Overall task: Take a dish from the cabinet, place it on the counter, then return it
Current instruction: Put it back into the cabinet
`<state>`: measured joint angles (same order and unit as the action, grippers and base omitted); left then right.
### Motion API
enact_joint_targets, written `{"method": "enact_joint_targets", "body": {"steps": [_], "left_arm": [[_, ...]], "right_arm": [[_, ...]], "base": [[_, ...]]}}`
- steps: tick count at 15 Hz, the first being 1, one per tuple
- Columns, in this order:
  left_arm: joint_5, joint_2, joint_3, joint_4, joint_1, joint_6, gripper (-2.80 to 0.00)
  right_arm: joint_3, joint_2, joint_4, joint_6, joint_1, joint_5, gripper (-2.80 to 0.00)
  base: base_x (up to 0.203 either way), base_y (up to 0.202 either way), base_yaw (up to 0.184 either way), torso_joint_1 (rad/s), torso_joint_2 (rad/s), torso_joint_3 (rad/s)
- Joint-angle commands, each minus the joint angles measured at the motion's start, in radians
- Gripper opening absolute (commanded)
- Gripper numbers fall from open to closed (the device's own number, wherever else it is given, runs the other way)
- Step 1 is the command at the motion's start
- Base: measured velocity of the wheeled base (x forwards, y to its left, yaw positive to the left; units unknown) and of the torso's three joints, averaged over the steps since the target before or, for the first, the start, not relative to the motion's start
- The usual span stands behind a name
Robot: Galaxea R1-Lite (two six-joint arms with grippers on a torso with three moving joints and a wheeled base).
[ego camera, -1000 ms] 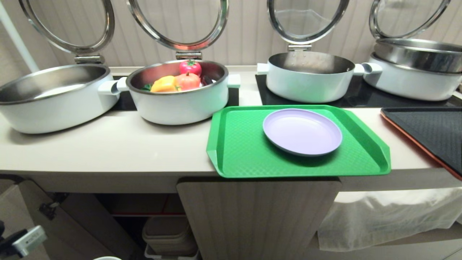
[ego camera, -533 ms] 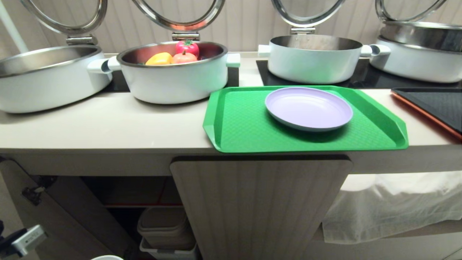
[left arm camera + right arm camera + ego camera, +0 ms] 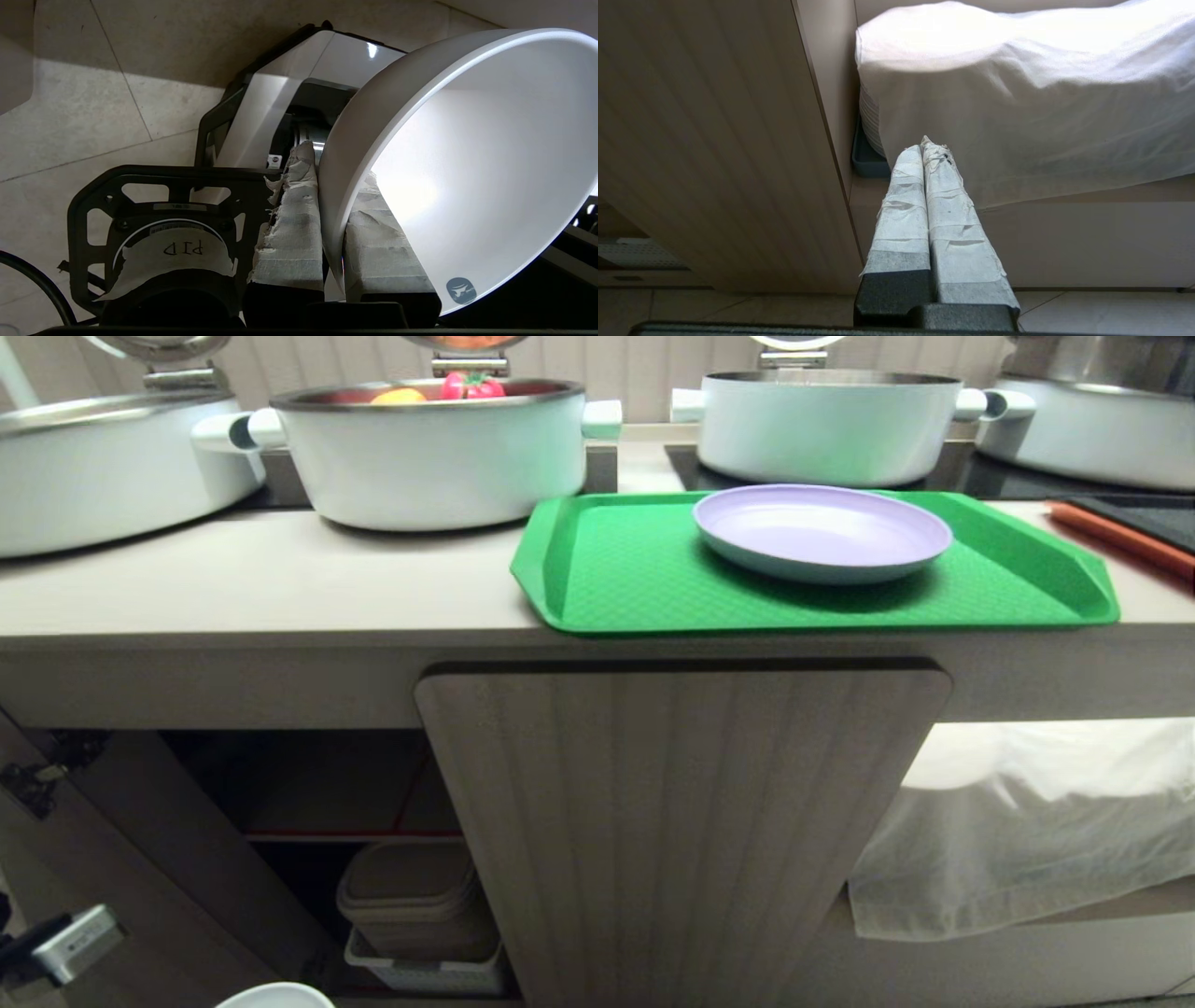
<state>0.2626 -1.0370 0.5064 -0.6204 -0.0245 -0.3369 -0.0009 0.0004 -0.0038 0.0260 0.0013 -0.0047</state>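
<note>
The dish (image 3: 467, 154), a glossy white bowl, hangs tilted above the tiled floor. My left gripper (image 3: 336, 163) is shut on its rim, one taped finger (image 3: 289, 233) outside the wall and the other inside. In the head view only the dish's rim (image 3: 275, 996) shows, at the bottom left in front of the cabinet's open left side (image 3: 308, 784). A red-edged shelf (image 3: 355, 836) crosses that opening. The counter (image 3: 261, 588) runs above it. My right gripper (image 3: 924, 144) is shut and empty, parked low beside the cabinet's closed fluted door (image 3: 714, 140).
A green tray (image 3: 635, 569) with a lilac plate (image 3: 822, 530) overhangs the counter's front edge. White pots (image 3: 429, 448) stand behind it. Stacked beige containers (image 3: 415, 905) fill the lower cabinet. The open door (image 3: 140, 859) leans at the left, and a white cloth (image 3: 1027, 821) hangs at the right.
The head camera has sunk, so the whole scene has slid upward and more of the cabinet shows. More of the dish's rim shows at the bottom edge. My left gripper kept its hold.
</note>
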Motion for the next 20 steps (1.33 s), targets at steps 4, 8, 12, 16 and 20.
{"method": "enact_joint_targets", "body": {"steps": [4, 8, 12, 16, 20], "left_arm": [[0.001, -0.006, 0.000, -0.002, 0.000, -0.002, -2.80], [0.001, -0.005, 0.001, -0.002, 0.000, -0.002, -2.80], [0.001, -0.006, 0.006, -0.004, 0.000, -0.002, -2.80], [0.001, -0.016, 0.018, -0.002, 0.001, -0.009, -2.80], [-0.015, -0.070, 0.065, 0.038, 0.001, -0.102, -2.80]], "right_arm": [[0.001, 0.001, -0.001, 0.000, 0.000, 0.000, -2.80], [-0.001, 0.001, -0.001, 0.000, 0.000, 0.000, -2.80], [-0.001, 0.001, -0.001, 0.000, 0.000, 0.000, -2.80], [0.000, 0.001, -0.001, 0.000, 0.000, 0.000, -2.80], [0.001, 0.001, -0.001, 0.000, 0.000, 0.000, -2.80]], "base": [[0.000, 0.000, 0.000, -0.197, 0.48, 0.268], [0.000, 0.000, 0.000, -0.179, 0.46, 0.278], [0.000, 0.000, 0.000, -0.120, 0.35, 0.224], [0.000, 0.000, 0.000, -0.014, 0.05, 0.033], [0.000, 0.000, 0.000, 0.000, 0.00, 0.000]]}}
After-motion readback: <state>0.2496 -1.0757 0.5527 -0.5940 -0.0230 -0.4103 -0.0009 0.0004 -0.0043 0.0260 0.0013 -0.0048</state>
